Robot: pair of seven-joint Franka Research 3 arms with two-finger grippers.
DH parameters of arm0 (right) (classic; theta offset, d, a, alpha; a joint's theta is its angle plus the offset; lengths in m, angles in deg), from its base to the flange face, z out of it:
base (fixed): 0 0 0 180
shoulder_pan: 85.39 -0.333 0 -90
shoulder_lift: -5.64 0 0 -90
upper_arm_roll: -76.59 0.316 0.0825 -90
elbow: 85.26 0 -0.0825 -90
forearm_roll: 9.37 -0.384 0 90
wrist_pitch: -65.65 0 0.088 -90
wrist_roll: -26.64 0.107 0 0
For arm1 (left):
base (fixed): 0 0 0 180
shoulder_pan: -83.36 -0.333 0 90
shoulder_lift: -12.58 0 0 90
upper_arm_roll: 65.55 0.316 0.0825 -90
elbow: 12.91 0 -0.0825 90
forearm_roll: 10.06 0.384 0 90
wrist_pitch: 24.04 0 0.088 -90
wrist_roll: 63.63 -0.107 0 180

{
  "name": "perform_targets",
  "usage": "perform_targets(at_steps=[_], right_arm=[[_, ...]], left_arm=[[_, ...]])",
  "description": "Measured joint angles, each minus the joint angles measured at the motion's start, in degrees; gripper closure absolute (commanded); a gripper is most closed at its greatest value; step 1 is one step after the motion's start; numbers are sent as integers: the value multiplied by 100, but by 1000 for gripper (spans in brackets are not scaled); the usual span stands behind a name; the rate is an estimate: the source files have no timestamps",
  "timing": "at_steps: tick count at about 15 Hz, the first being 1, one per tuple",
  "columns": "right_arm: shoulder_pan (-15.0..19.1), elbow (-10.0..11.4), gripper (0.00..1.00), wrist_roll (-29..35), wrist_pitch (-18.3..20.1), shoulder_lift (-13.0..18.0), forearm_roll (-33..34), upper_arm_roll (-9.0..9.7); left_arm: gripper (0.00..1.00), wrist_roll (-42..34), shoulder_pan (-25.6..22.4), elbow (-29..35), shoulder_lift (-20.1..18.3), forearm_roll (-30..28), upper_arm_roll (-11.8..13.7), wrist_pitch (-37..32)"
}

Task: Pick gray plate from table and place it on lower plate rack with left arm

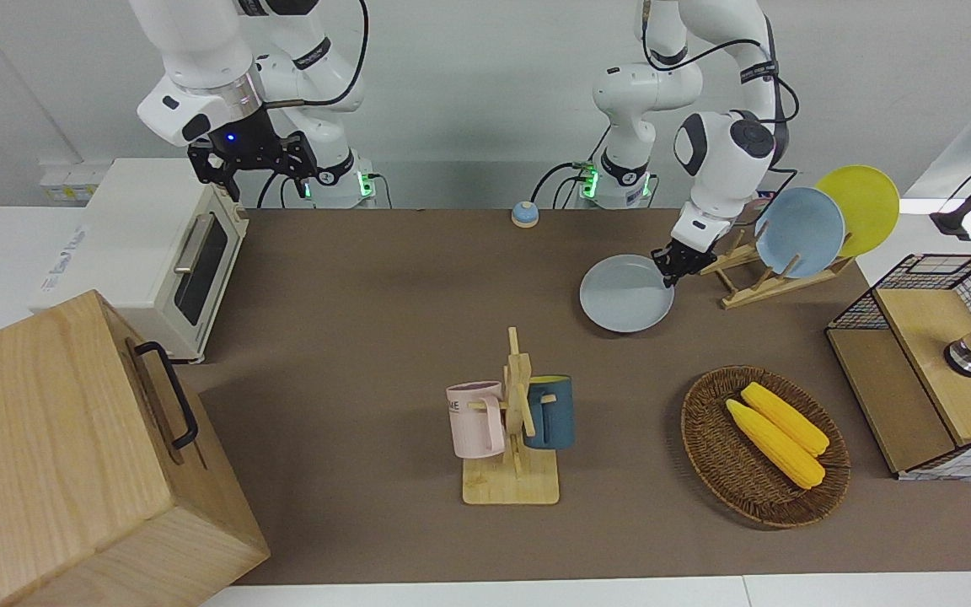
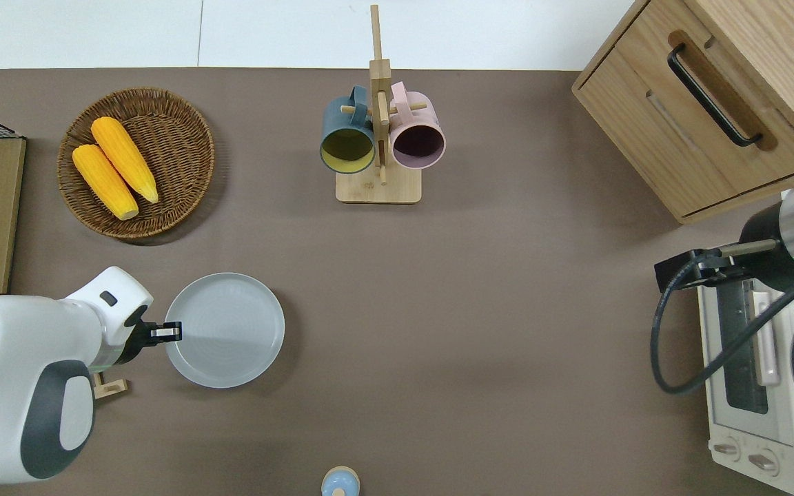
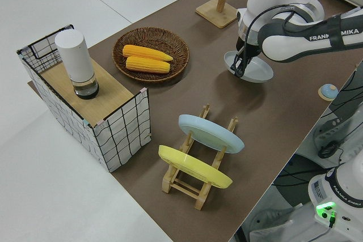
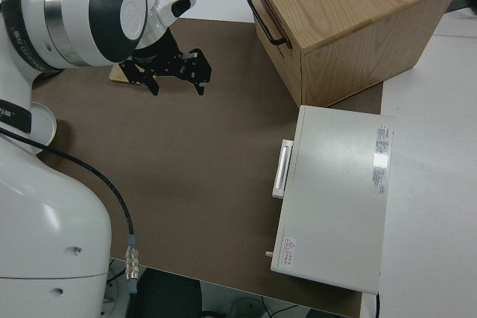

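Left gripper is clamped on the rim of the gray plate, which is held above the bench beside the lower plate rack. Lift step; next comes tilt, slot. Right arm parked, gripper open. Counts: three plates, two mugs, two corn cobs.

You see gray plate: round, pale, plain, low raised rim, lifted off table, its rack-side rim right at left gripper, fingertips straddling that rim. Fingers press rim. Lower plate rack: light wood, slanted pegs, just beside left gripper toward left arm's end of table; its lowest slots free, higher ones filled.
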Motion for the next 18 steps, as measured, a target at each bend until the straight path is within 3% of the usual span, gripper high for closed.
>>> perform_targets(at_steps=[7, 13, 18], right_arm=[[0, 0, 17, 0, 0, 0, 0, 0], [0, 0, 17, 0, 0, 0, 0, 0], [0, 0, 17, 0, 0, 0, 0, 0]], left_arm=[[1000, 11, -18, -1339, -150, 0, 33, -1724], [1000, 20, -36, -1772, -159, 157, 60, -2232], [1000, 24, -37, -1834, -158, 1026, 56, -2442]])
